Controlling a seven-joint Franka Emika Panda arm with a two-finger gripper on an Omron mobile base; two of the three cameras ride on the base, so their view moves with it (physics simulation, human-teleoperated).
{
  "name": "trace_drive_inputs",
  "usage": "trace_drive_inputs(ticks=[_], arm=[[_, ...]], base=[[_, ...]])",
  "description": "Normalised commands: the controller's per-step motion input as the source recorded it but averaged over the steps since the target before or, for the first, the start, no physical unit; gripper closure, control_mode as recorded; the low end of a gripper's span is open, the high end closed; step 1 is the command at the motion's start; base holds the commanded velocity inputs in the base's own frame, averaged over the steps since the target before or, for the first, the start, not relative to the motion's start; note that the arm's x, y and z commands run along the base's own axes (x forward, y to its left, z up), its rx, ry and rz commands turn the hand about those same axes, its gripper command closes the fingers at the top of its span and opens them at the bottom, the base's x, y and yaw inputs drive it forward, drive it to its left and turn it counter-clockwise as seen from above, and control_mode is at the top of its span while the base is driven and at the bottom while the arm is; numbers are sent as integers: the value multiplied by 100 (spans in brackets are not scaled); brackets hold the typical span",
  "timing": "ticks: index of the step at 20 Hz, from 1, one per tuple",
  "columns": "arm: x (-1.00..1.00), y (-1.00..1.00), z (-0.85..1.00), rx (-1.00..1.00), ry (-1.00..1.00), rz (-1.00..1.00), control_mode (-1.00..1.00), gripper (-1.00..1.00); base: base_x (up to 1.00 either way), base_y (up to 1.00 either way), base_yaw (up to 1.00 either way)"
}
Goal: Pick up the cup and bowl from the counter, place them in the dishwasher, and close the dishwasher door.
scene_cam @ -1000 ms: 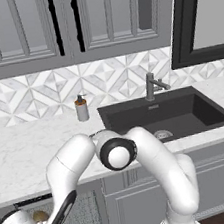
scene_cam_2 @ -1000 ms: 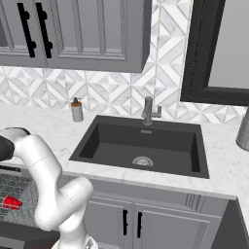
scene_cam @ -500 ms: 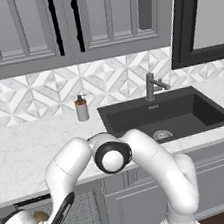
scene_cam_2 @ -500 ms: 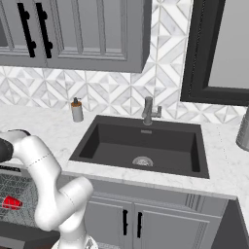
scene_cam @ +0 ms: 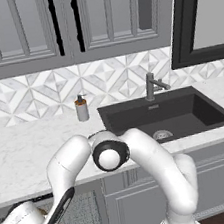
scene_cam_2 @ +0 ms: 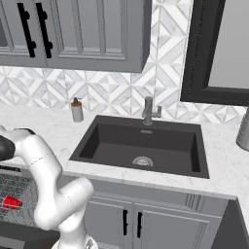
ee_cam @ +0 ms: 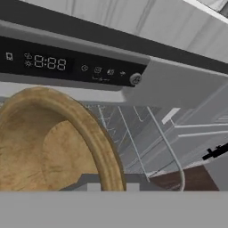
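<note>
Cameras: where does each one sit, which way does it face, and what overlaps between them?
Left base view: behind the arm's left, facing the counter and sink; the arm bends down toward the dishwasher.
Right base view: behind its right, same sink; arm at lower left.
Hand view: on the hand, close on the bowl and control strip.
Both base views share the cup.

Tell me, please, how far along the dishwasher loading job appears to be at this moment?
Done: the cup already lies in the dishwasher rack. In hand: the bowl sits close in the hand view below the control strip, apparently gripped and heading for the rack. Left: releasing the bowl, then closing the dishwasher door, which is open.
</note>
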Motion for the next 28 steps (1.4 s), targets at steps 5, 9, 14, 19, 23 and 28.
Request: trace_drive_inputs(ticks=[5, 9, 14, 19, 23, 28], arm=[[40, 24, -44, 4, 6, 0, -100, 100], [3, 49, -57, 1, 9, 0, -100, 100], [2, 43, -45, 0, 18, 0, -100, 100], [18, 36, -36, 0, 17, 0, -100, 100], [21, 32, -39, 0, 20, 0, -100, 100], [3, 33, -42, 0, 9, 0, -100, 100]], base=[[0, 0, 0], [0, 0, 0], [0, 0, 0], [0, 0, 0], [0, 0, 0], [0, 0, 0]])
